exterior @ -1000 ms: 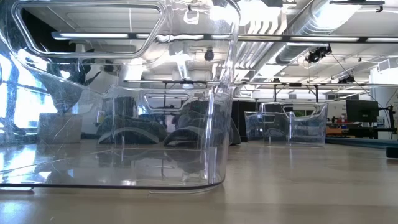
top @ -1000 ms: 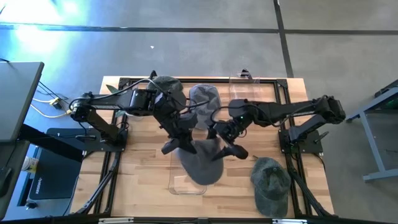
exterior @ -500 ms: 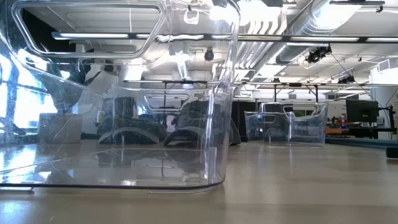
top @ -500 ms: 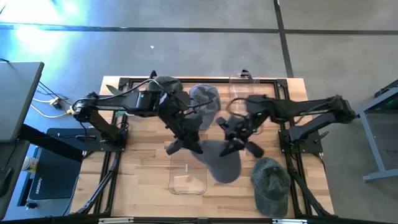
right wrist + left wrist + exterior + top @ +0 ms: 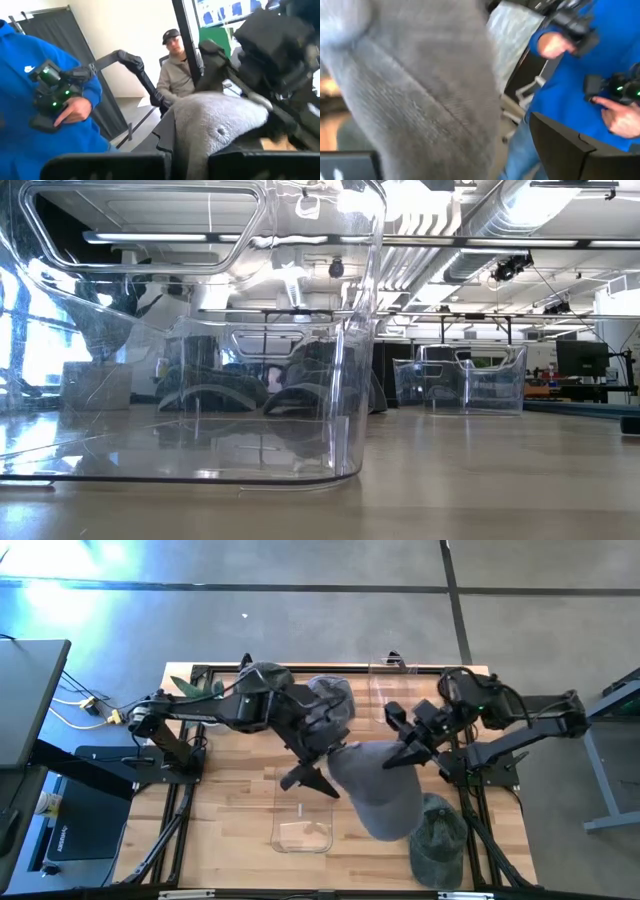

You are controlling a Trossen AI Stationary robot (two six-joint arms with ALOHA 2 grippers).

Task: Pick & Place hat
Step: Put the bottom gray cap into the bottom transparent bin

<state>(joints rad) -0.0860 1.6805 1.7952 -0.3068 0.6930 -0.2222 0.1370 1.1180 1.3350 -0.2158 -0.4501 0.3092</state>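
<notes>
Big open workshop with a concrete floor, and a wooden counter (image 5: 230, 815) carrying a clear plastic bin (image 5: 302, 825) near its front edge. The right arm has the grey hat (image 5: 378, 790) held up, above the counter and just right of the bin. The left gripper (image 5: 312, 776) is at its left edge and the right gripper (image 5: 400, 755) at its upper right. The left one's fingers are partly open, and the right one's are shut on the fabric. My guess is the hat needs carrying left so it hangs over the bin's opening before letting go, keeping the right gripper shut so the cloth doesn't slip. A green cap (image 5: 437, 837) lies at the front right and another grey hat (image 5: 330, 700) farther back.
</notes>
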